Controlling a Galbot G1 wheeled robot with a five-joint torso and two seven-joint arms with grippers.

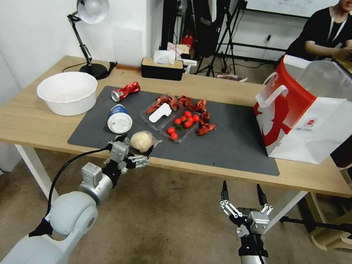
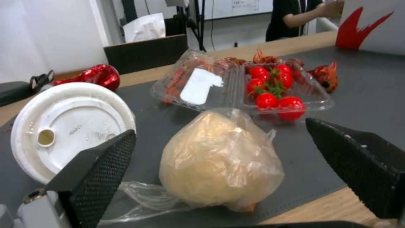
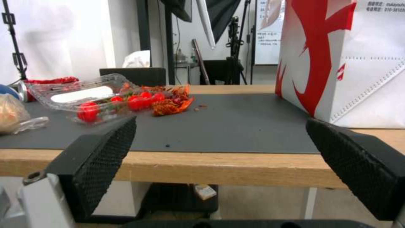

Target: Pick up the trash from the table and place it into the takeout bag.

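The pale bun in clear plastic (image 1: 141, 140) (image 2: 219, 161) lies at the mat's front edge. My left gripper (image 1: 135, 145) (image 2: 219, 129) is open, one finger on each side of the bun. Behind the bun lie the blue-white lidded cup (image 1: 119, 119) (image 2: 71, 126) on its side and the crushed red can (image 1: 125, 91) (image 2: 95, 75). The red-and-white takeout bag (image 1: 312, 111) (image 3: 350, 57) stands open at the table's right end. My right gripper (image 1: 243, 192) (image 3: 219, 123) is open in front of the table's front edge, holding nothing.
A clear clamshell (image 1: 173, 121) (image 2: 240, 88) with cherry tomatoes and crayfish shells sits mid-mat (image 1: 235, 144). A white bowl (image 1: 67, 91), a desk lamp (image 1: 90, 8) and a black tissue box (image 1: 162, 68) stand on the light-wood table (image 1: 26, 116).
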